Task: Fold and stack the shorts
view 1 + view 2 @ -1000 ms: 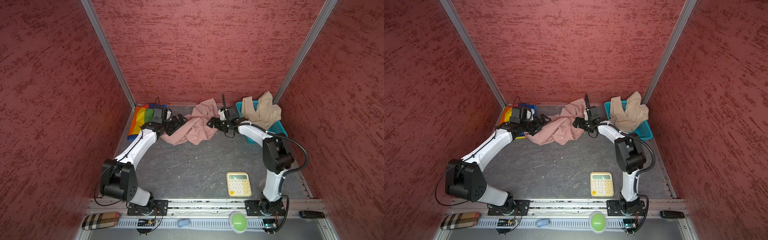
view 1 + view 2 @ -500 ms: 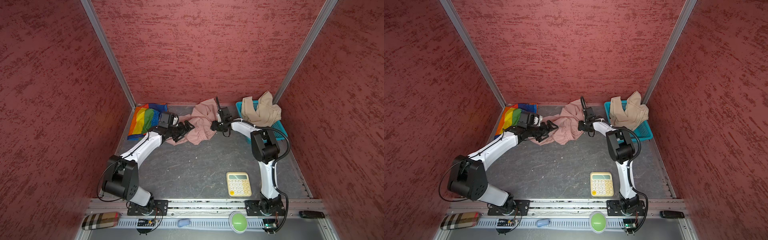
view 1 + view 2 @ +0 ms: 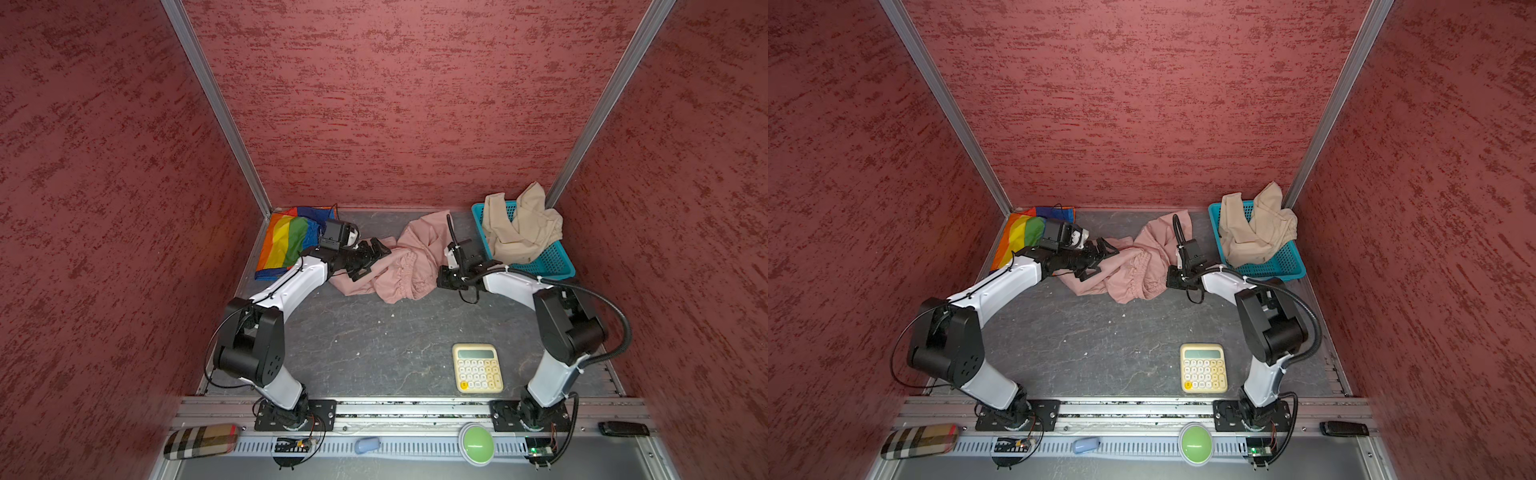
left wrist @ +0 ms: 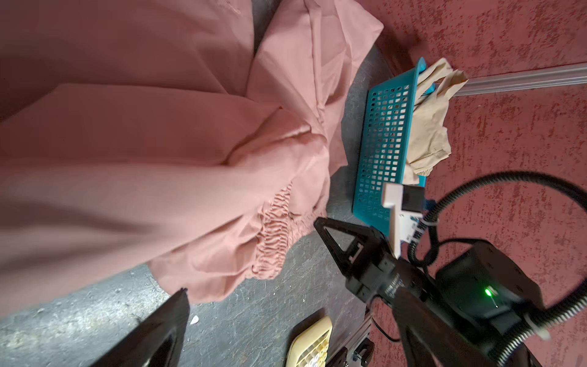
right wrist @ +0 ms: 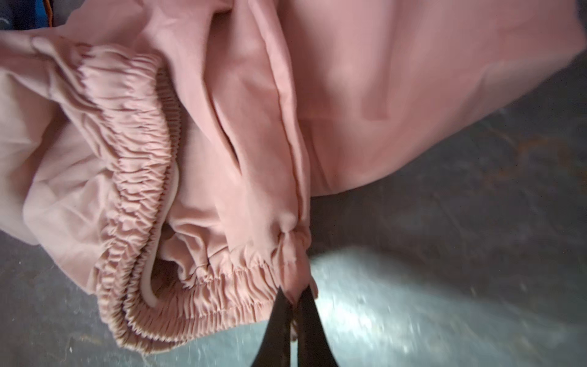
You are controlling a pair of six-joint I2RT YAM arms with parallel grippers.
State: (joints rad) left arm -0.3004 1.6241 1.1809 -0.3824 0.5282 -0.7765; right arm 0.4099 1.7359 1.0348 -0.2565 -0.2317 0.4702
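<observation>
We have the right gripper point(image 5: 293, 300) pinched shut on the gathered waistband of the pink shorts point(image 3: 409, 266), right at a side seam, on the edge of the heap nearest the teal basket point(image 3: 555, 264). These shorts lie crumpled on the table point(image 3: 374, 332) just beside that basket. The beige shorts point(image 3: 519, 232) are heaped in it, and the rainbow shorts point(image 3: 291, 241) lie well apart from it, beyond the pink ones. Our left gripper point(image 3: 371, 258) stands wide open over the pink fabric on the side far from the basket, holding nothing. To do this step well, we judge, we should bring the left jaws onto the waistband too, at the opposite seam rather than on loose leg cloth. Then we close firmly, lift, and draw both grips apart so the shorts hang flat. The right pinch looks thin, so we should pull gently.
</observation>
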